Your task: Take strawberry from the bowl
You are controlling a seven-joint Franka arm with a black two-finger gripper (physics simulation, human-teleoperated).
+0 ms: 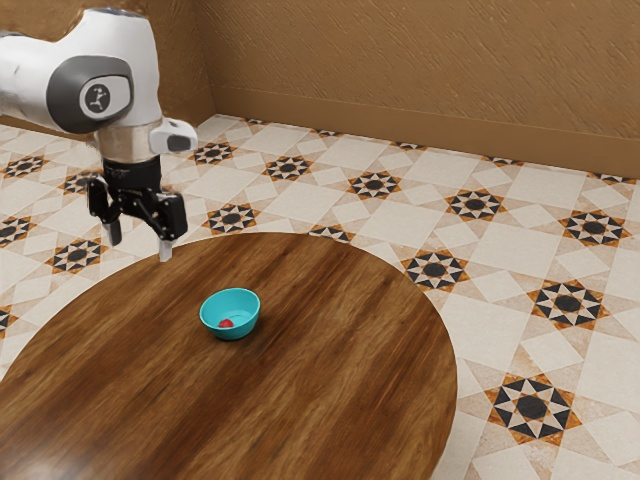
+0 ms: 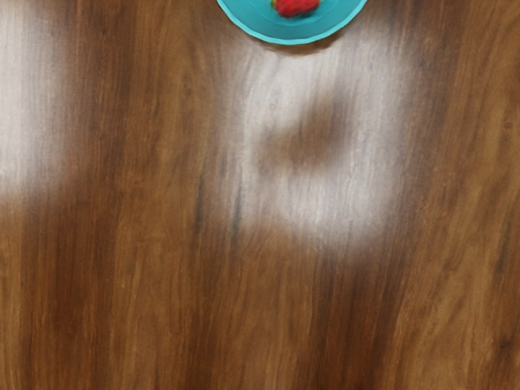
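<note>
My gripper (image 1: 139, 252) hangs open above the table's far left part in the exterior view, its two pale fingertips well apart and nothing between them. Lower and further toward the exterior view's right, a turquoise bowl (image 1: 245, 325) stands upright on the table. A small red strawberry (image 1: 226, 324) lies inside it. In the wrist view, part of the bowl (image 2: 244, 21) is cut off by the picture's edge, and the strawberry (image 2: 297, 6) lies in it with a bit of green at one end. Gripper and bowl are apart.
The round brown wooden table (image 1: 340, 385) has its curved edge toward the exterior view's right, with patterned floor tiles (image 1: 530, 405) beyond. A brown wall (image 1: 420, 75) stands behind. Bare wood (image 2: 162, 284) lies under my hand.
</note>
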